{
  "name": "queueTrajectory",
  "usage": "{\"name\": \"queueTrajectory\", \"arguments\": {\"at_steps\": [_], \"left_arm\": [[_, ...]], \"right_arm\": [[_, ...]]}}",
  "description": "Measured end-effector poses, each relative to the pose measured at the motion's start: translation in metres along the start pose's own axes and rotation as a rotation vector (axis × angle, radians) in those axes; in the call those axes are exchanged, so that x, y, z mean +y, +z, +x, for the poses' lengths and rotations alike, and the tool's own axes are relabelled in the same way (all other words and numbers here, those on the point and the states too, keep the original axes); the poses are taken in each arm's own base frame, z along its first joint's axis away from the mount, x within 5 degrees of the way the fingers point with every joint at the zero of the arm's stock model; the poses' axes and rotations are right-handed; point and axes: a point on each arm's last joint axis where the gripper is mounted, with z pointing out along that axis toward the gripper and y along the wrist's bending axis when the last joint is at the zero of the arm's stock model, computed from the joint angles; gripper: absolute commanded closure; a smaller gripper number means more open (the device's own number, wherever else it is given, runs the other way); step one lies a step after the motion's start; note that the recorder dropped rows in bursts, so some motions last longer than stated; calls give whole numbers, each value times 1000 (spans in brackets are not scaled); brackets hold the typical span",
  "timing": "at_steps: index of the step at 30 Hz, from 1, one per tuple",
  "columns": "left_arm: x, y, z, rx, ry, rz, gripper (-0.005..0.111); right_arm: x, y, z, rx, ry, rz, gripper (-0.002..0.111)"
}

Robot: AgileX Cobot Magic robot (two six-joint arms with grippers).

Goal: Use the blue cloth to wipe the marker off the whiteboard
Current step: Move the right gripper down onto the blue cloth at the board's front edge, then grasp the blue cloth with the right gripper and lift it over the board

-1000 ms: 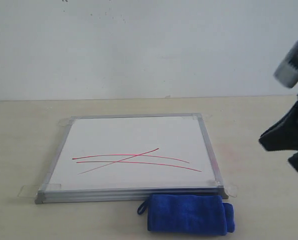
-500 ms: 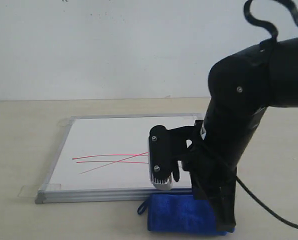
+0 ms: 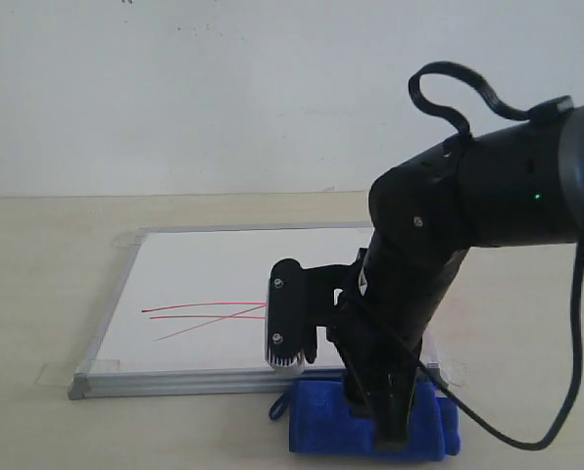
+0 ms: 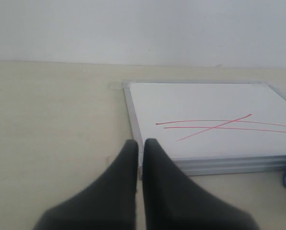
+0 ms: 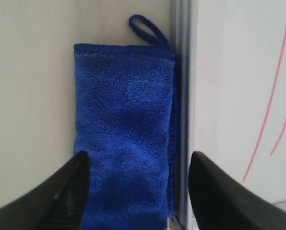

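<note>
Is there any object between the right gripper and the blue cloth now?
Nothing visible. In the right wrist view, the open right gripper sits directly above the blue cloth, one finger on each side. Only the whiteboard frame lies tight against the cloth, beneath the finger on that side, and might block it.

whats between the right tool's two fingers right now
The blue cloth fills most of the gap between the fingers of the open right tool, with the whiteboard's grey frame edge beside it, as the right wrist view shows.
</note>
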Motion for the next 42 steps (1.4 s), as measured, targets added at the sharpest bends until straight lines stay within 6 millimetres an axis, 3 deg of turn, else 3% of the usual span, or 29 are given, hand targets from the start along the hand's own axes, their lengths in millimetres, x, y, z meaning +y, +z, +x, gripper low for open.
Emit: {"name": "queueTrajectory", "arguments": {"at_steps": [17, 18, 25, 29, 35, 42], "left_arm": [[0, 0, 0, 0, 0, 0, 103], [0, 0, 0, 0, 0, 0, 103], [0, 0, 0, 0, 0, 0, 103], [0, 0, 0, 0, 0, 0, 103], [0, 0, 0, 0, 0, 0, 103], [0, 0, 0, 0, 0, 0, 103]], "right_arm": [[3, 48, 1, 60, 75, -67, 51], [3, 48, 1, 60, 92, -67, 54], [2, 48, 1, 60, 127, -62, 108], [2, 48, 2, 69, 123, -67, 108], [4, 32, 4, 83, 119, -73, 108], [-14, -29, -5, -88, 190, 153, 108]]}}
